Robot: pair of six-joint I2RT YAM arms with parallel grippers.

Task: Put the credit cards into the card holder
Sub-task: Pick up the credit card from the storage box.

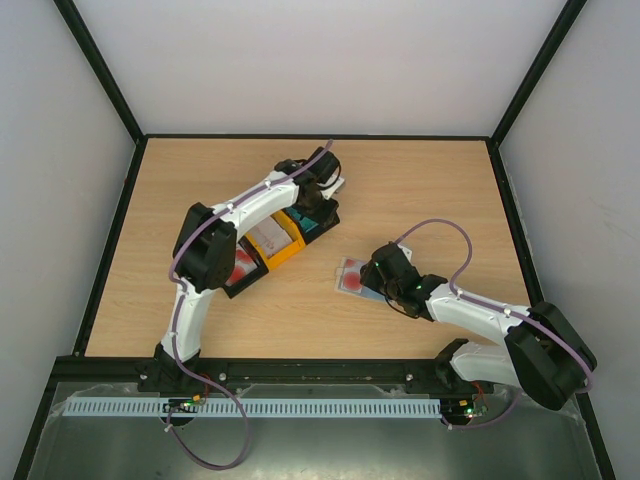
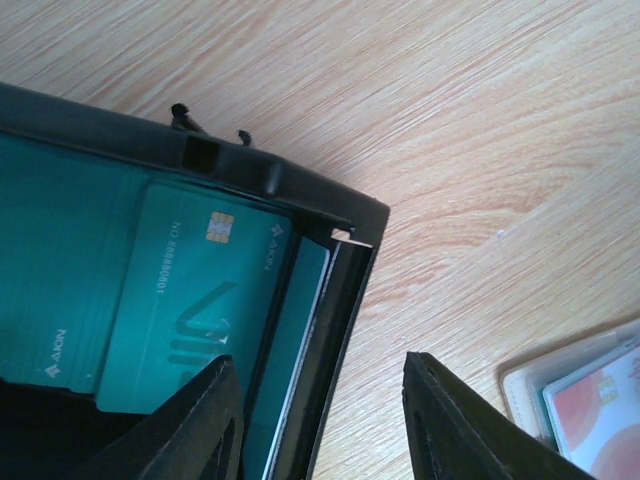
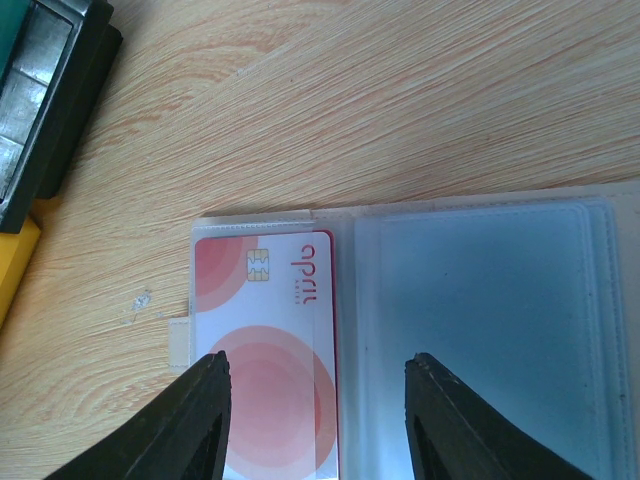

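The card holder (image 3: 480, 300) lies open on the table, blue-grey inside, with a red-and-white credit card (image 3: 270, 340) in its left clear pocket. My right gripper (image 3: 315, 400) hovers open over it, one finger above the card and one above the empty right pocket. Teal credit cards (image 2: 190, 300) fill a black tray (image 2: 330, 205); the top one lies askew. My left gripper (image 2: 320, 400) is open, straddling that tray's right wall and holding nothing. From above, the card holder (image 1: 350, 275) sits right of the trays, with the left gripper (image 1: 318, 195) at the far tray.
Three trays stand in a diagonal row: the black one with teal cards (image 1: 312, 222), a yellow one with pale cards (image 1: 280, 245), and a black one with red cards (image 1: 240, 272). Dark frame rails border the wooden table (image 1: 420, 180).
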